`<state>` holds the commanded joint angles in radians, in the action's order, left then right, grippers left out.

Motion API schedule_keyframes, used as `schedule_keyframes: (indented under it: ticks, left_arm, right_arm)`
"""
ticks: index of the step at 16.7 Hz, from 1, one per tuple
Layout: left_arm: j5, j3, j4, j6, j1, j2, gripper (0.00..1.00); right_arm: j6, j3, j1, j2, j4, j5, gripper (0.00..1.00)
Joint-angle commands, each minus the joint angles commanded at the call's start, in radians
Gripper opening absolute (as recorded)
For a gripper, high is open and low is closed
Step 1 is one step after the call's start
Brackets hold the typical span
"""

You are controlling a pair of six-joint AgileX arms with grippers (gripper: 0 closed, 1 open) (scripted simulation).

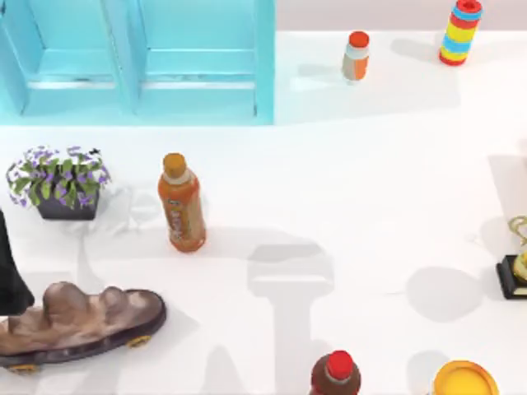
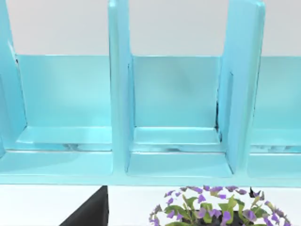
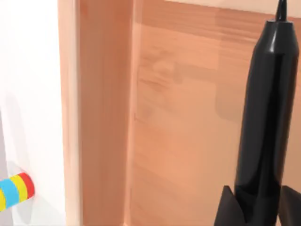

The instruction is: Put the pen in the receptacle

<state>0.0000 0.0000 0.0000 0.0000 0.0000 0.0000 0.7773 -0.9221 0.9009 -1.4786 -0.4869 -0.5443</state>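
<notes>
Pen [image 3: 263, 122], slim and all black, is standing in the right wrist view with its tapered tip pointing away from the camera, and the right gripper's [image 3: 256, 207] dark jaws are clamped on its lower barrel. It is hanging over a wooden receptacle [image 3: 178, 117] with a raised side wall and a pale wood-grain floor; a striped red, yellow and blue cylinder [image 3: 14, 190] is lying just outside that wall on the white bench [image 3: 28, 94].

From above, the bench is carrying a turquoise shelf unit [image 1: 140, 58] at the back left, a potted plant with purple flowers [image 1: 59, 181], an orange bottle [image 1: 181, 204] whose label cannot be read, a brown rock ornament on a dark base [image 1: 78, 321], a small orange-capped bottle [image 1: 356, 56], the striped cylinder [image 1: 461, 31], a red-capped bottle [image 1: 336, 374], a yellow lid [image 1: 465, 380] and a gold trophy [image 1: 517, 263].

Left arm is sitting at the left edge of the bench [image 1: 10, 280], its wrist camera facing the shelf compartments [image 2: 174, 108] and the flowers [image 2: 216, 212]. I cannot tell how its jaws are set.
</notes>
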Motion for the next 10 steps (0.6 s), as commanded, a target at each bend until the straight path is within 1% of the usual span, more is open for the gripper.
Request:
schedule_keyframes:
  ticks: [3,8,10]
  left_arm:
    - [0.000,0.000,0.000,0.000,0.000,0.000,1.00]
    - [0.000,0.000,0.000,0.000,0.000,0.000,1.00]
    - [0.000,0.000,0.000,0.000,0.000,0.000,1.00]
  right_arm:
    - [0.002,0.027,0.047,0.004,-0.025,0.008,0.00]
    - [0.003,0.026,0.044,-0.001,-0.020,0.009,0.00]
    - [0.015,0.037,0.030,0.000,0.014,0.014,0.00]
